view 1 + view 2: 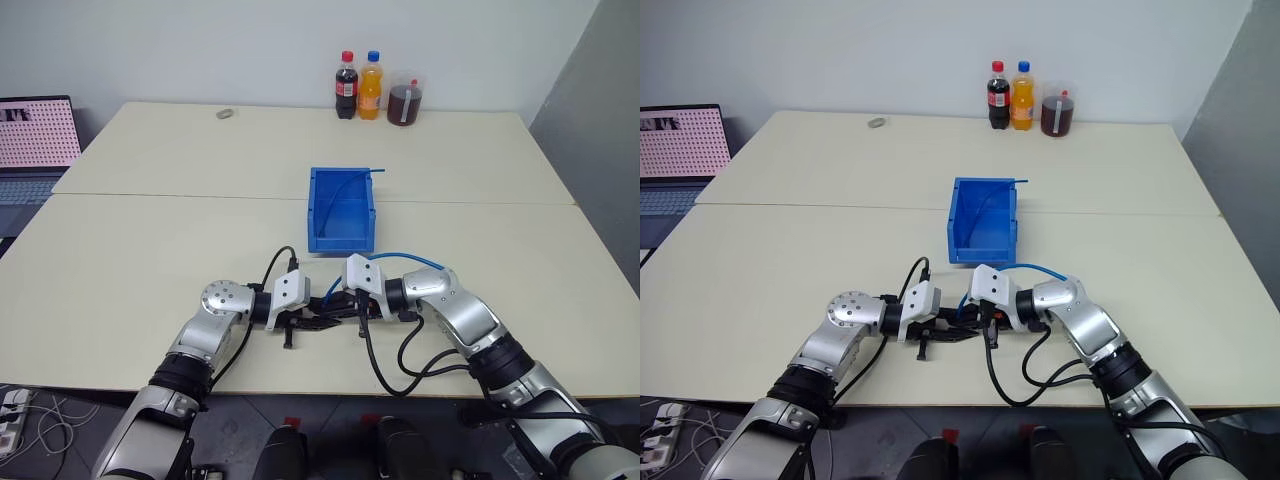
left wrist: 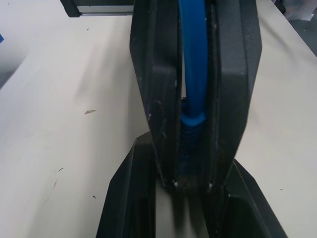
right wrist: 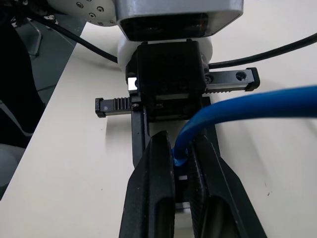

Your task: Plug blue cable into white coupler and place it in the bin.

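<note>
My two grippers meet tip to tip near the table's front edge. The right gripper [image 1: 335,301] is shut on the blue cable [image 1: 405,257], which arcs back over its wrist. In the right wrist view the cable [image 3: 257,106] runs down between the black fingers [image 3: 151,188]. A small white piece, the white coupler [image 3: 182,177], shows just beyond them. The left gripper [image 1: 320,322] is shut on that piece, which is mostly hidden. In the left wrist view the cable [image 2: 192,59] ends in a blue boot pointing at the left fingers [image 2: 131,198]. The blue bin [image 1: 316,205] stands just beyond both grippers.
Inside the bin lies a thin blue strand [image 1: 345,188], its end poking over the far right corner. Two bottles [image 1: 358,88] and a cup [image 1: 405,103] stand at the table's far edge. A small object [image 1: 225,113] lies far left. A laptop [image 1: 35,135] sits off the left side.
</note>
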